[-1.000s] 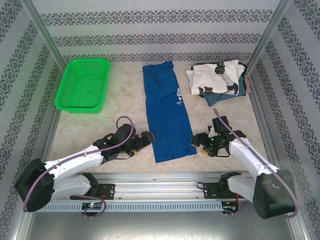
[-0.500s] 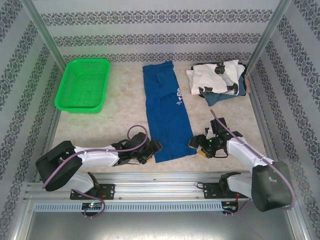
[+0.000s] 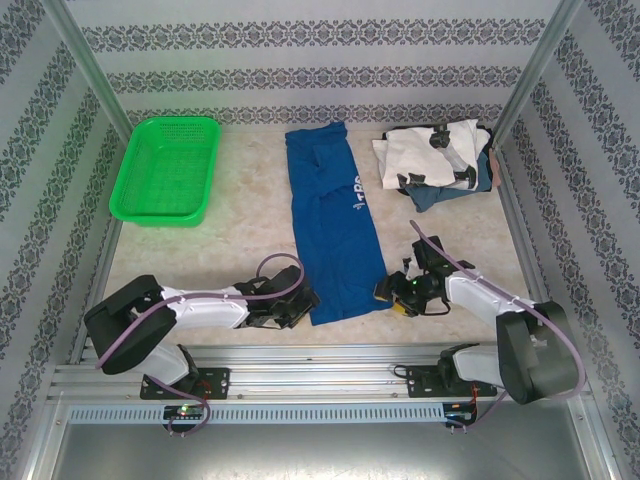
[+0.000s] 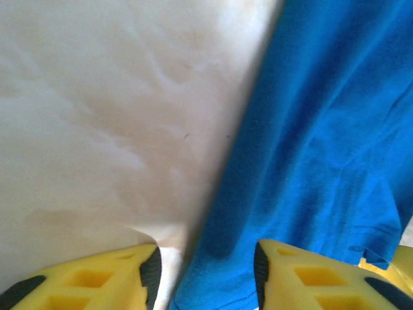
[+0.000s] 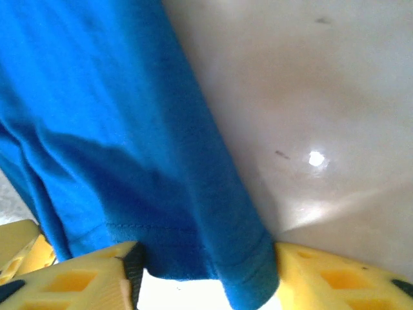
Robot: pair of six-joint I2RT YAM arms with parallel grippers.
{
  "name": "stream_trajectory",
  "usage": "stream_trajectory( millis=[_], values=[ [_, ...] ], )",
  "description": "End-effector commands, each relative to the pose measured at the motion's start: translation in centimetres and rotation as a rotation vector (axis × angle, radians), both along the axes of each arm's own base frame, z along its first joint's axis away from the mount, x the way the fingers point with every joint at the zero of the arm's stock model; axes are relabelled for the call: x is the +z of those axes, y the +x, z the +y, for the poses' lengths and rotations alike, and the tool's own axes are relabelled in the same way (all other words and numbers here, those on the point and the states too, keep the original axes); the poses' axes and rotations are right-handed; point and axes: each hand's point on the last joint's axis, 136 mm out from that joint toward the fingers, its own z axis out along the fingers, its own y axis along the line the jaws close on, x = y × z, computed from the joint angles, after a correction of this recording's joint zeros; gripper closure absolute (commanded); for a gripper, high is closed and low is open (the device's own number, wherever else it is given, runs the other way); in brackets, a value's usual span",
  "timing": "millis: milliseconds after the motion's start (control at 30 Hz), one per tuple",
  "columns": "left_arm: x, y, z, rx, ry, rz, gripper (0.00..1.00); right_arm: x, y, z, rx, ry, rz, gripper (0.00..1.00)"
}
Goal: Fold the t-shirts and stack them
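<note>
From above, we see the blue shirt (image 3: 333, 230) lying lengthwise down the middle of the counter (image 3: 250, 220). It is narrowed into a long strip, with its near hem towards us. The left pincer (image 3: 303, 300) sits low at the hem's left corner and the right pincer (image 3: 388, 290) at its right corner. With one on each side, we read this as the setup for lifting the hem and carrying it over to the far end. The other shirts lie in a rumpled pile (image 3: 435, 160) at the far right (a white one on top). The basket (image 3: 165, 165) stands far left, well apart.

In the left wrist view, the yellow fingers (image 4: 97, 284) stand part open with the shirt's edge between them. Bare counter shows beside one pad, so the cloth is straddled, not pinched.

In the right wrist view it is much the same, mirrored. The jaws are part open around the stitched hem corner, which touches one of them. We judge that neither pincer has hold of the shirt yet. Closing comes next, and a grip on the top layer alone could let the fold slip apart.
</note>
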Motion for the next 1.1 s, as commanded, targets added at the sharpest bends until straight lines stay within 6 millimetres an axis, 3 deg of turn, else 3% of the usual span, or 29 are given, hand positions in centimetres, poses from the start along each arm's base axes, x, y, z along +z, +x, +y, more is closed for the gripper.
stream_trajectory(
  millis=[0,133,200,300,367,533,767,1067],
  values=[
    [-0.6,0.2,-6.6,-0.087,-0.188,-0.015,0.59,-0.8,0.5,0.0,-0.006,-0.027,-0.005,0.51],
    [0.2,1.1,-7.8,-0.093,-0.225,-0.052,0.72,-1.0,0.6,-0.1,-0.013,-0.037,-0.009,0.76],
    [0.8,1.5,-8.4,-0.106,-0.228,-0.071,0.83,-0.8,0.6,-0.1,-0.023,-0.033,-0.017,0.87],
    [1.9,1.9,-8.5,-0.117,-0.229,-0.108,0.94,-0.2,0.4,0.1,-0.029,-0.021,-0.022,0.95],
    [2.5,1.8,-7.5,-0.113,-0.2,-0.128,1.0,0.0,0.0,0.2,-0.025,-0.021,-0.024,0.97],
    [3.4,0.8,-4.7,-0.09,-0.167,-0.147,1.0,0.6,-1.4,0.9,-0.03,-0.009,-0.019,1.0],
    [4.9,-1.8,1.9,-0.037,-0.063,-0.175,1.0,1.3,-4.4,0.9,-0.072,-0.064,0.003,1.0],
    [5.5,-4.3,6.4,0.007,-0.033,-0.178,1.0,2.6,-6.9,3.2,-0.066,-0.073,0.006,1.0]
  ],
)
